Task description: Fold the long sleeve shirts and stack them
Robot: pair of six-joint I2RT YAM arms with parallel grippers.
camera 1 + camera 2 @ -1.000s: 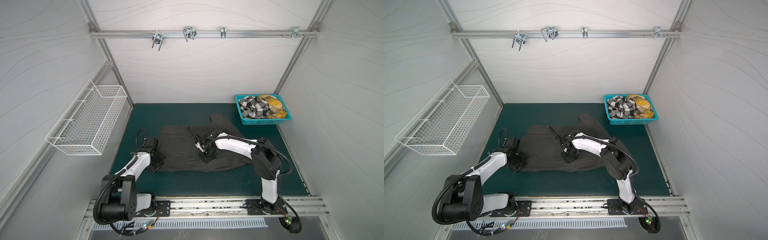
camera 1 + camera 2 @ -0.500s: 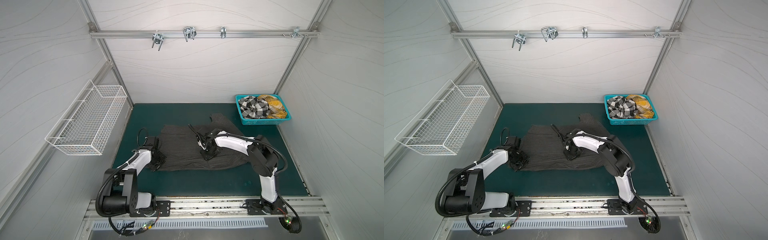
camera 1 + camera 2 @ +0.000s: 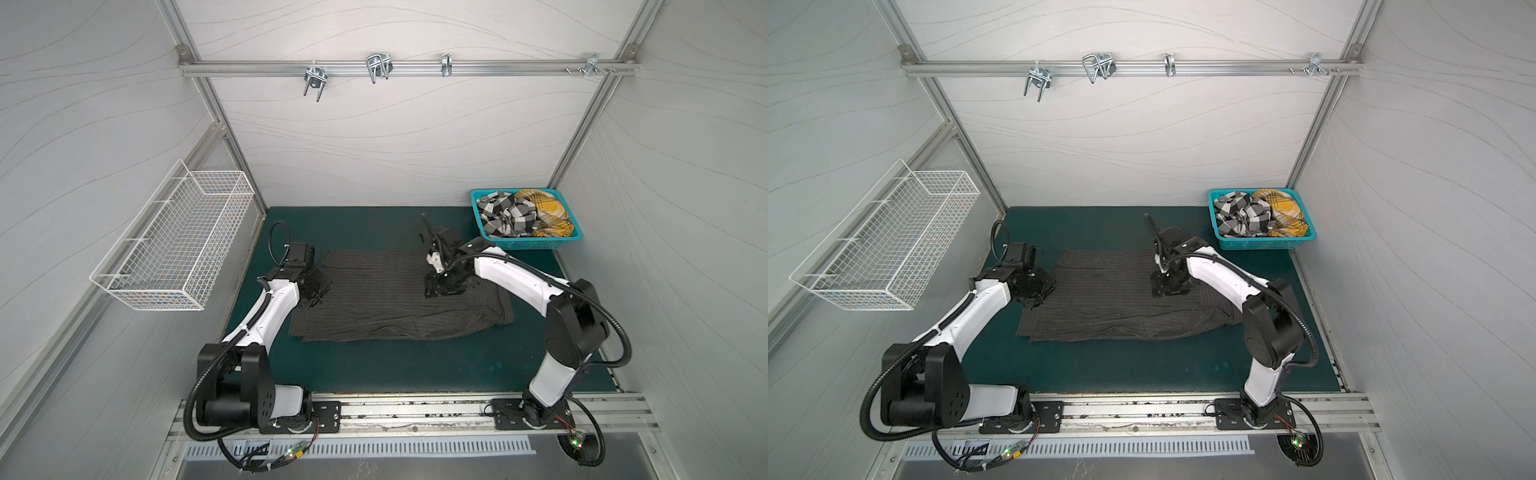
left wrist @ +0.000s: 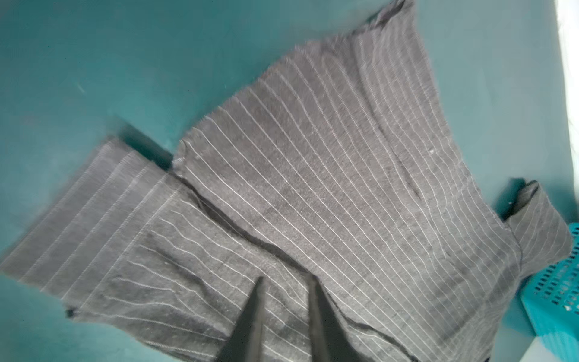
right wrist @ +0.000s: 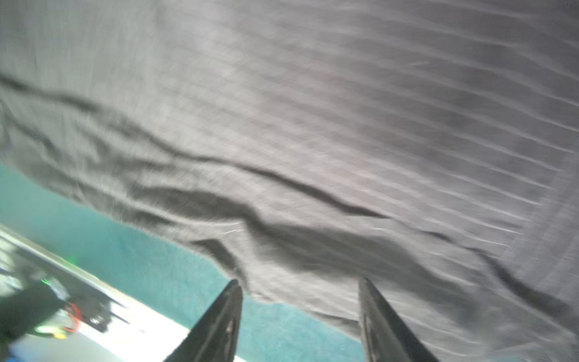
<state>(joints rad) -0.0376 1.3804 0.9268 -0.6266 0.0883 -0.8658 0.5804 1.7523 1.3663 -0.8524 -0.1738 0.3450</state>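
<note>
charcoal grey pinstriped cloth shirt (image 3: 386, 299) lies partly folded on the dark green table mat (image 3: 374, 365). left gripper (image 4: 286, 282) at its left edge, jaws narrowly parted, released. right gripper (image 5: 299, 283) over its right part, jaws wide, released. black-and-white checked shirt (image 3: 505, 216) and mustard-yellow plaid shirt (image 3: 544, 208) lie crumpled in the teal plastic lattice basket (image 3: 528, 243).

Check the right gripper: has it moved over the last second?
Yes. The right gripper has moved rightward and slightly back over the grey pinstriped shirt, closer to the teal basket.

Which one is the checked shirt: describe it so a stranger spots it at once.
At the green mat's far right corner stands a teal basket. Two crumpled shirts fill it; the checked shirt is the left one, black-and-white squares against its mustard-yellow plaid neighbour.
</note>
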